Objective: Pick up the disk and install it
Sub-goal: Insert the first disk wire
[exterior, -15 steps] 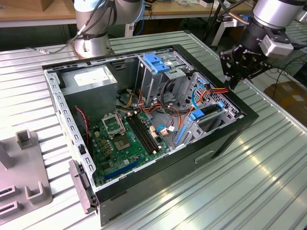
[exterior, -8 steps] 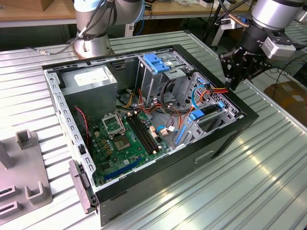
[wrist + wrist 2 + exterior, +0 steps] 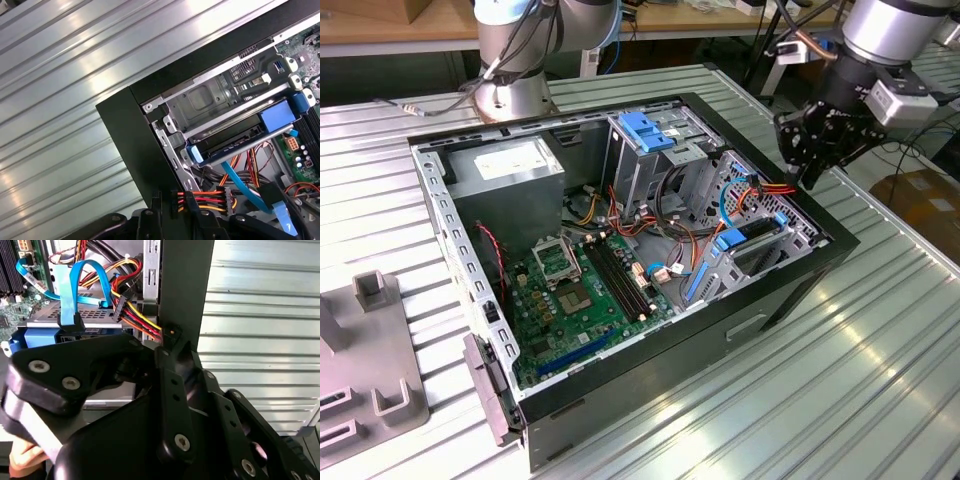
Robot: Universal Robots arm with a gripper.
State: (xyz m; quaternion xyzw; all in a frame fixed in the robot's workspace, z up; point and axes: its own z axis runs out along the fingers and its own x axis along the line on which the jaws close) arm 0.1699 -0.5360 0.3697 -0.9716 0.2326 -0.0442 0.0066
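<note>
The disk (image 3: 757, 250) lies flat in the lower drive bay at the case's front corner, its blue rails (image 3: 277, 114) and end tabs showing in the first wrist view. In the second wrist view a blue data cable (image 3: 75, 295) runs down to the disk's blue rail (image 3: 45, 335). My black gripper (image 3: 807, 178) hovers over the case's rim beside that bay. Its jaws are part open at the end connector (image 3: 171, 333) of the red, yellow and black power cable (image 3: 202, 200).
The open computer case (image 3: 790, 290) rests on a ribbed metal table (image 3: 880, 340). Inside are a grey power-supply box (image 3: 510, 165), a green motherboard (image 3: 575, 295) and a blue bracket (image 3: 645, 128) atop the drive cage. A grey fixture (image 3: 370, 350) stands at the exterior view's left.
</note>
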